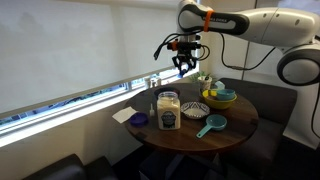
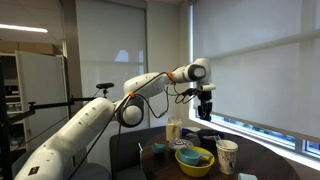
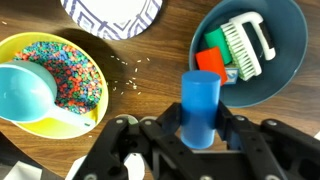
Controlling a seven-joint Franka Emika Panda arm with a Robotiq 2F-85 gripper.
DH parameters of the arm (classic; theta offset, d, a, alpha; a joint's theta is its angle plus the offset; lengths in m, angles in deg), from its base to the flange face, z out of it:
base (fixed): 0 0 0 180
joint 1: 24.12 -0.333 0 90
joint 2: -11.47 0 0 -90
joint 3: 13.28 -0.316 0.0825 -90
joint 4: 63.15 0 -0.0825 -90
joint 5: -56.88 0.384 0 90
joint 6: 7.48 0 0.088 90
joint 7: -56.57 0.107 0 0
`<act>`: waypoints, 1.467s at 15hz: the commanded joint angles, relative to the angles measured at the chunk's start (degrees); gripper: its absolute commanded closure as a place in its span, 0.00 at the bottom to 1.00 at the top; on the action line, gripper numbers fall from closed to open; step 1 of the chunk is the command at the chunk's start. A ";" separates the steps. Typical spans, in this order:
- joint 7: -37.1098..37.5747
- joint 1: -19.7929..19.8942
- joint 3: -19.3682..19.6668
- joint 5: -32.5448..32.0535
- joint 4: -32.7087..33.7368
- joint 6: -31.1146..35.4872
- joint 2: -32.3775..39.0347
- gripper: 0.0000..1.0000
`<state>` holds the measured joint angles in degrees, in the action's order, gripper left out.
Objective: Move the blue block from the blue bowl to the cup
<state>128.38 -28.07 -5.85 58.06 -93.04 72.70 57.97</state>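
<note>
In the wrist view my gripper (image 3: 200, 122) is shut on the blue block (image 3: 200, 92), an upright blue cylinder, held above the brown table. The blue bowl (image 3: 280, 60) lies just beyond it on the right and holds a white brush, a green block and an orange block. In both exterior views the gripper (image 1: 183, 68) (image 2: 205, 108) hangs well above the round table. The white patterned cup (image 1: 204, 80) (image 2: 227, 155) stands near the bowls and is partly in the wrist view.
A yellow bowl (image 3: 30, 45) of coloured sprinkles holds a teal scoop (image 3: 25, 92). A patterned plate (image 3: 110, 15) lies beyond it. In an exterior view a jar (image 1: 168, 110), a blue lid (image 1: 138, 120) and a second teal scoop (image 1: 212, 124) sit on the table (image 1: 230, 130).
</note>
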 commanded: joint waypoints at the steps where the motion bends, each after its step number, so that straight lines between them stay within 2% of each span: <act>1: 1.46 -1.18 2.05 -2.90 -0.65 -3.50 -0.30 0.87; 6: 4.57 -0.42 6.79 -8.23 -0.95 -14.69 -0.95 0.87; 11: 7.64 1.06 12.68 -13.39 -0.23 -20.79 0.34 0.87; 15: 8.67 3.63 13.63 -12.16 1.28 -16.75 2.64 0.87; 22: 10.00 2.44 14.02 -13.24 2.16 -11.84 4.97 0.87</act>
<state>137.07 -24.77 7.45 45.85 -92.81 59.58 62.14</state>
